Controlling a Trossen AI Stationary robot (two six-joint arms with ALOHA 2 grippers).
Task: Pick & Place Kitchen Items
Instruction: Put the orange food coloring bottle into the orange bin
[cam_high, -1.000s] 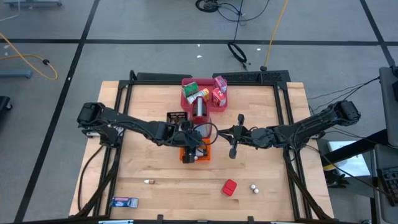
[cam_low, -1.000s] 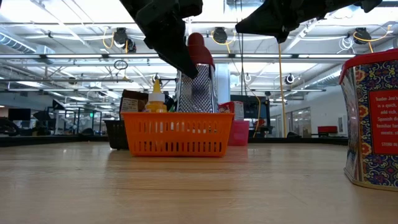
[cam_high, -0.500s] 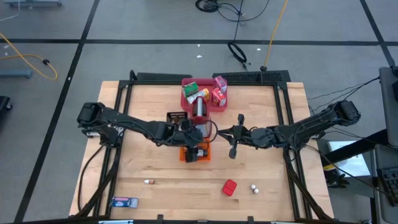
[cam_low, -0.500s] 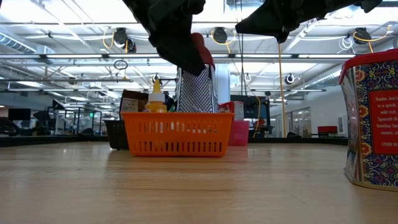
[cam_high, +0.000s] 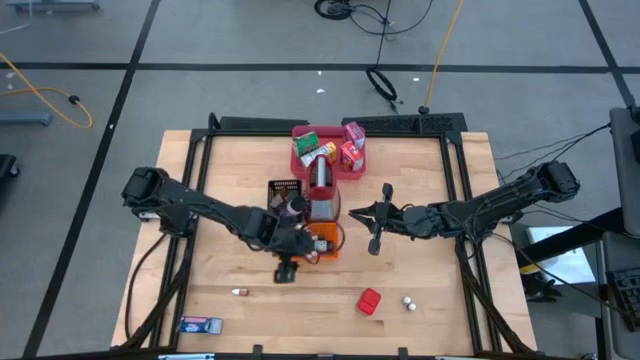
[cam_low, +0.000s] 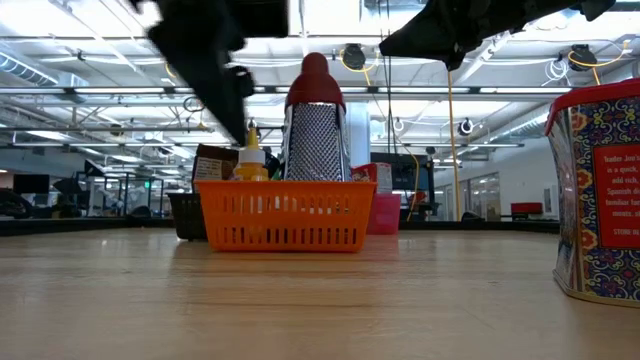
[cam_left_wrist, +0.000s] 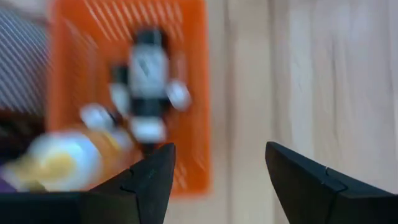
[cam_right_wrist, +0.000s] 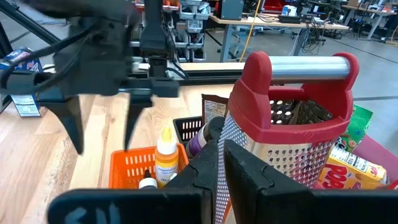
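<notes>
Pale matt wooden table (cam_high: 230, 270), orange plastic mesh basket (cam_low: 285, 215), perforated shiny metal grater (cam_low: 316, 142)

We see a light wooden table (cam_high: 430, 300) on a grey concrete floor (cam_high: 240, 90) marked with dark lines. Cables (cam_high: 385, 85) trail there. Beyond, ceiling lights (cam_low: 90, 45) brighten a workshop with benches (cam_right_wrist: 292, 28).

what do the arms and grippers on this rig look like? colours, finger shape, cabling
Both arms are dark, near-black, jointed links with rounded housings at the shoulders. The left gripper and right gripper each carry two black fingers, flat and angular, tapering toward the tips. Thin dark cables loop along the arms. No markings are legible.
</notes>
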